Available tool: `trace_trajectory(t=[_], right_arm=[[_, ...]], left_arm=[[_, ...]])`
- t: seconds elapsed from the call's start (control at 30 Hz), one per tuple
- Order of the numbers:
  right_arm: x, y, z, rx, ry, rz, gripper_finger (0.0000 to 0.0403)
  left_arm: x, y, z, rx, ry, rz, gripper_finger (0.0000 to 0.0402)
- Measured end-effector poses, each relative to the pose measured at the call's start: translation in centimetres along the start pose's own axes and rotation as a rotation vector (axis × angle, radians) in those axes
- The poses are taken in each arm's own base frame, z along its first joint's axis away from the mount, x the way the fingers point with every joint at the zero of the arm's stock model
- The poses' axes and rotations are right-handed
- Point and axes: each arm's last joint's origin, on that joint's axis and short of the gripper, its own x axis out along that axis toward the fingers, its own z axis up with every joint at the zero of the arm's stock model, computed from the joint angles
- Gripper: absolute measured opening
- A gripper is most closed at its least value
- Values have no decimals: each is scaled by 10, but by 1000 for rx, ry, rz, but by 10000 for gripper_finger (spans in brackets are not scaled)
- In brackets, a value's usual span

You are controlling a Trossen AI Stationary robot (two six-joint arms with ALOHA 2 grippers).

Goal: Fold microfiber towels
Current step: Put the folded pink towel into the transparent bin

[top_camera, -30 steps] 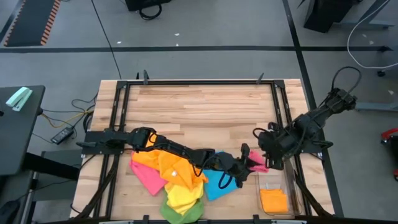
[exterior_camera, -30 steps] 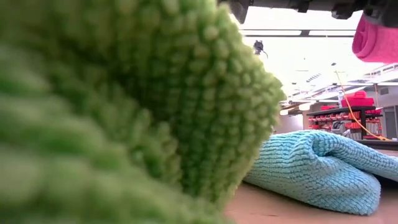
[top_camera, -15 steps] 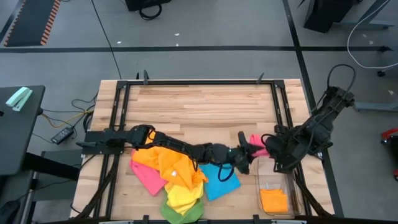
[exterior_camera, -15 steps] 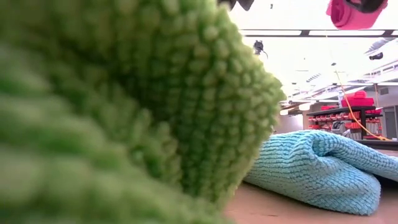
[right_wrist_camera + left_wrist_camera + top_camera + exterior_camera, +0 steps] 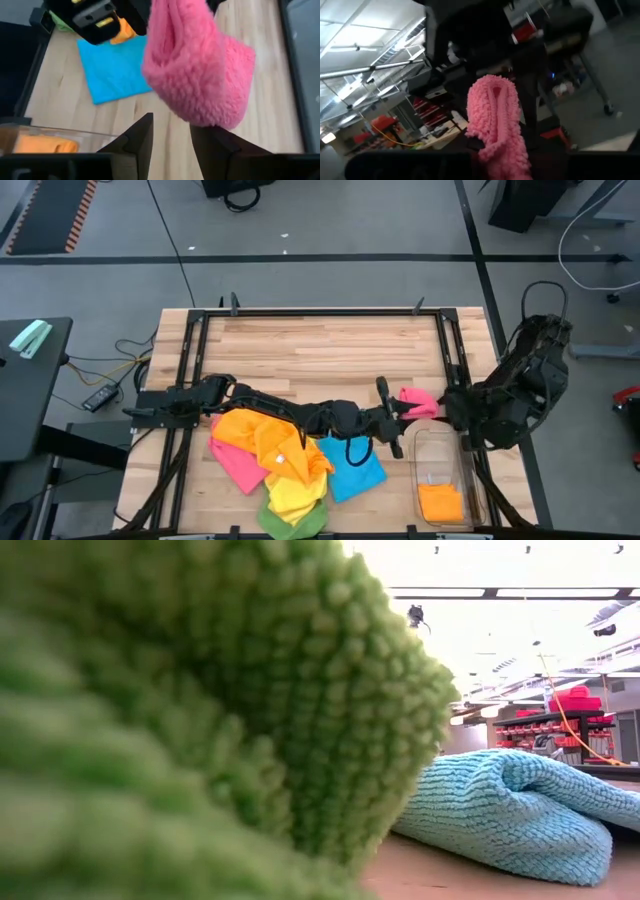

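My left gripper [image 5: 398, 412] reaches across from the table's left and is shut on a folded pink towel [image 5: 418, 399], held in the air near the table's right side. My right gripper [image 5: 170, 145] stands open just right of that towel [image 5: 200, 75], with nothing between its fingers. A heap of towels lies at the near left: orange [image 5: 258, 435], pink [image 5: 235, 465], yellow [image 5: 290, 492] and green [image 5: 295, 522], with a blue one [image 5: 355, 470] flat beside them. In the low view the green towel [image 5: 200, 720] fills the foreground, with the blue towel [image 5: 510, 810] behind it. My left gripper pinches the folded pink towel by its lower end [image 5: 497, 147] between its two fingers, over several layers. The fingers come from the table's left, roughly level and tipped a little upward. The bundle sticks out past the fingertips, lifted clear of the table.
A clear plastic bin [image 5: 440, 442] stands at the near right with a folded orange towel [image 5: 440, 502] in it, just below the held towel. Black frame rails [image 5: 320, 312] run around the table. The far half shows bare wood [image 5: 320, 355].
My left gripper has risen with the pink towel and carried it toward the far edge; the towel has left the top of the low view. My right gripper has risen and turned.
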Motion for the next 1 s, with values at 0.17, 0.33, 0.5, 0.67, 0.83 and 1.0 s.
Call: trace_trajectory(t=[0.17,0.33,0.5,0.67,0.83,1.0], right_arm=[[-11,-4,6,-86,-45,12,166],[-32,-14,15,-143,-124,40,204],[-51,-24,23,-213,-207,65,233],[-56,-21,34,-317,-318,61,254],[-61,-21,39,-352,-395,66,270],[-63,-22,44,-380,-445,60,277]], left_arm=[[-7,4,24,-90,-43,3,30],[-14,15,49,-188,-111,25,30],[-21,21,69,-203,-143,82,41],[-19,31,81,-222,-201,90,30],[-18,38,81,-219,-260,112,33],[-14,46,78,-211,-285,113,36]])
